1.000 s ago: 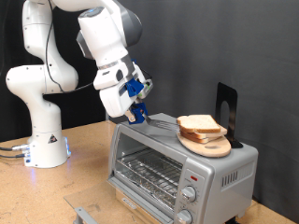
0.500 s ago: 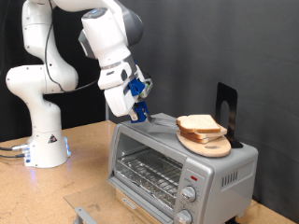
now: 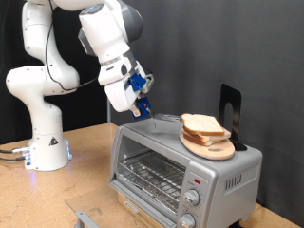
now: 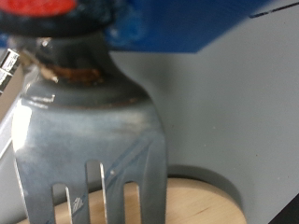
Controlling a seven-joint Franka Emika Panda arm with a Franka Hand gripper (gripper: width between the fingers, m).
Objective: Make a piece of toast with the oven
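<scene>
**Progress.** Early, as judged from how things lie. The oven (image 3: 180,163) has its glass door open and its wire rack bare in view; no bread is inside. The slices still sit stacked on the round wooden board (image 3: 211,148). Loading, toasting and retrieval all appear to remain.

**Gripper.** The gripper (image 3: 142,107) hangs above the oven's roof, over the end nearer the exterior view's left. Its jaws are closed around the handle of a slotted metal spatula (image 4: 89,140). The wrist view shows the spatula's neck and slotted blade running out from the hand, with the board's pale edge (image 4: 192,201) beyond them. In the exterior view the spatula (image 3: 163,118) reaches towards the stack, its tip near the bread. Contact cannot be confirmed.

**Piece of toast.** The piece of toast (image 3: 201,124) is the top slice of the stack. It lies flat on the board, on the oven roof towards the exterior view's right, just before a dark upright panel (image 3: 229,112). Broad face up; squarish, so no strong long axis. Its crust edges run roughly along the roof.

**Oven placement.** It stands on the wooden counter (image 3: 90,180) towards the counter's edge at the exterior view's right. Door and two knobs (image 3: 193,198) face the counter's near edge.
</scene>
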